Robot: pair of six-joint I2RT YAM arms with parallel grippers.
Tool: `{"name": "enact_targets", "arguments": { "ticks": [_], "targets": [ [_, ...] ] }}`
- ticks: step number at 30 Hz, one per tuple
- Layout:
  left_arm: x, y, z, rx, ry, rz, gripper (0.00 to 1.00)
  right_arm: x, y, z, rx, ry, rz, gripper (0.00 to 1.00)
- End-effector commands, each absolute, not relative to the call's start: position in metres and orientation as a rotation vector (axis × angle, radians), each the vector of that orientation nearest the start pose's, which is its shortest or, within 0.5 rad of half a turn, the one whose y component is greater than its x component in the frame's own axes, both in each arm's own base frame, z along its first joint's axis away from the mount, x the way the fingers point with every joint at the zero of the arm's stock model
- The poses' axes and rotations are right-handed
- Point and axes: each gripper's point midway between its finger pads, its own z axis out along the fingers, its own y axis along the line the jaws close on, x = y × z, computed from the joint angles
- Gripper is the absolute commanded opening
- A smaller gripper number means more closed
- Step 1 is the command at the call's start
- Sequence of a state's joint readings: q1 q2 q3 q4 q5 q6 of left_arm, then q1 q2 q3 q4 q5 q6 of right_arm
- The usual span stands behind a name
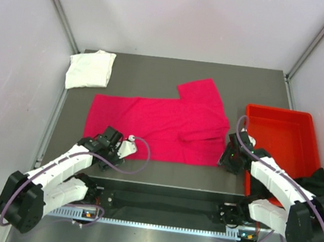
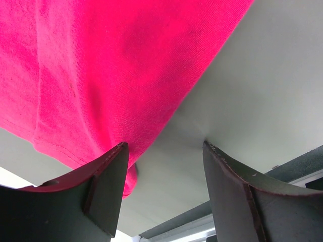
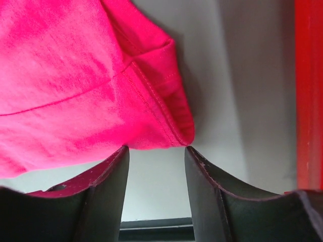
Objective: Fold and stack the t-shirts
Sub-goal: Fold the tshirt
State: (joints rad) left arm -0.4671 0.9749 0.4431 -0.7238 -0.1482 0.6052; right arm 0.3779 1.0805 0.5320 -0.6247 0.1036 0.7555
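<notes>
Two risks stand out, as I judge it; the left gripper stands spread at the lower-left corner of the bright magenta-pink soft-cloth t-shirt, with only a sliver of hem reaching its one finger, so closing there could catch a single thin edge, or nothing, and the corner would slip free on a lift; the right gripper, likewise parted and holding nothing, sits just below the stitched hem at the shirt's lower-right corner, close beside the rigid red plastic bin, and a pull toward that side could drag cloth against the bin wall; uneven grips would also skew any fold.

The pink shirt lies spread across the middle of the dark grey table in the top view, fairly flat; one sleeve juts toward the upper right, and a ridge of wrinkles sits right of centre; its knit looks soft and thin. A white cloth t-shirt, loosely folded, rests at the table's upper left; a black cloth, seemingly the dark shirt, drapes at the bin's lower right.
</notes>
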Motion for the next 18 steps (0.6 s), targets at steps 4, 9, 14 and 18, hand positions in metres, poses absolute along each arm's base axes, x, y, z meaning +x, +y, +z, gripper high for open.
{"name": "enact_targets", "arguments": {
  "ticks": [4,9,14,18],
  "targets": [
    [0.123,-0.010,-0.016,1.503,2.570,0.207,0.66,0.207,0.094,0.030,0.579,2.619,0.226,0.49],
    [0.125,-0.011,-0.015,1.496,2.560,0.208,0.66,0.210,0.098,0.025,0.579,2.652,0.249,0.48],
    [0.278,-0.087,0.070,1.057,1.925,0.222,0.66,0.209,0.091,0.032,0.578,2.637,0.208,0.47],
    [0.194,-0.017,0.021,1.409,2.327,0.422,0.00,0.206,0.082,0.027,0.588,2.647,0.179,0.28]
  ]
}}
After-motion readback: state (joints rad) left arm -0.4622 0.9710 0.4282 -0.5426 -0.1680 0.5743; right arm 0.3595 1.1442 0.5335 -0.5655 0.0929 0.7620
